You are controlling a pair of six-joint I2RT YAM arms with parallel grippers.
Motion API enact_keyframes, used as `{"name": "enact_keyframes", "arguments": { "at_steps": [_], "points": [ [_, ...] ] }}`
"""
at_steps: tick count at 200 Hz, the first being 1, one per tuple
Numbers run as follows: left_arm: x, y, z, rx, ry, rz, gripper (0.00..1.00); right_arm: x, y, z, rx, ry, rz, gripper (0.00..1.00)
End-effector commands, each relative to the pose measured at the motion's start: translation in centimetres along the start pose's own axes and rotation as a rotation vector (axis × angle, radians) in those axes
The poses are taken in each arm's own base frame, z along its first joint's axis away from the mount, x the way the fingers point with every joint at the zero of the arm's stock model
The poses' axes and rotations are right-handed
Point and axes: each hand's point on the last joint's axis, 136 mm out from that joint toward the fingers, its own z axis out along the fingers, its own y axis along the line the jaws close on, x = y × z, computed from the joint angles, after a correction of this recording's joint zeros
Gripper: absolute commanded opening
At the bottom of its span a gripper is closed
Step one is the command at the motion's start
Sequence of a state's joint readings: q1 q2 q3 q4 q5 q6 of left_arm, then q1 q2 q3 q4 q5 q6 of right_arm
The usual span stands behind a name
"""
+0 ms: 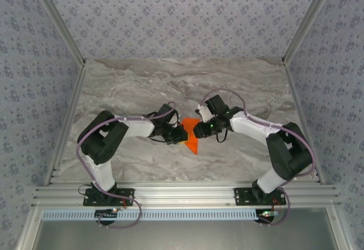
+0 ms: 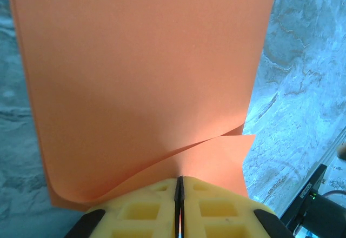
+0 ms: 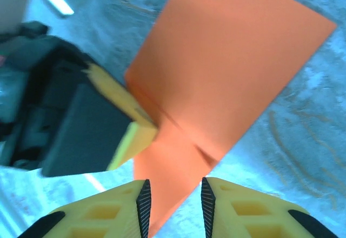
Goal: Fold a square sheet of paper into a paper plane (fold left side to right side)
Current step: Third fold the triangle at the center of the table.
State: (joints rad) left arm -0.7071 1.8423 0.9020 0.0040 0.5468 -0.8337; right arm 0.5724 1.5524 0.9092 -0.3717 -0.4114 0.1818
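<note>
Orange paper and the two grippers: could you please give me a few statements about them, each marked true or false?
1. The left gripper is shut on the orange paper. True.
2. The right gripper is clamped fully shut. False: its fingers stand apart.
3. The orange paper lies as a flat, unfolded square. False: it is folded over, with one layer curling near the left gripper.
4. The table has a marble pattern. True.

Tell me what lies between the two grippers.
The thin bright orange sheet of paper, seen in the top view. The left gripper is shut on its edge; the right gripper stands open by its corner.
</note>
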Motion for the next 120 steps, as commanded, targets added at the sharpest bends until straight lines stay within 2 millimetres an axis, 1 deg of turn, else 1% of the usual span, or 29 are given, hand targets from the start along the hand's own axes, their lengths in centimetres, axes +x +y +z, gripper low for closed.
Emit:
{"name": "enact_keyframes", "arguments": {
  "at_steps": [1,11,21,48,71,120],
  "points": [
    [1.0,3.3,0.8,-0.105,0.015,-0.051,0.1,2.4,2.9,-0.2,-0.157,0.053,0.054,0.32],
    [1.0,3.3,0.8,-0.104,0.014,-0.052,0.1,3.0,4.1,-0.1,-0.227,0.065,0.067,0.31],
    [1.0,3.2,0.8,-0.103,0.015,-0.051,0.1,3.6,5.0,0.3,-0.265,0.085,0.076,0.31],
    [0.9,3.1,0.7,-0.103,0.013,-0.05,0.1,4.6,5.9,1.4,-0.302,0.127,0.08,0.31],
    [0.9,3.1,0.7,-0.103,0.012,-0.048,0.1,4.6,5.7,2.2,-0.289,0.149,0.083,0.31],
    [0.9,3.1,0.7,-0.103,0.013,-0.049,0.1,5.8,4.1,3.7,-0.209,0.211,0.097,0.3]
  ]
}}
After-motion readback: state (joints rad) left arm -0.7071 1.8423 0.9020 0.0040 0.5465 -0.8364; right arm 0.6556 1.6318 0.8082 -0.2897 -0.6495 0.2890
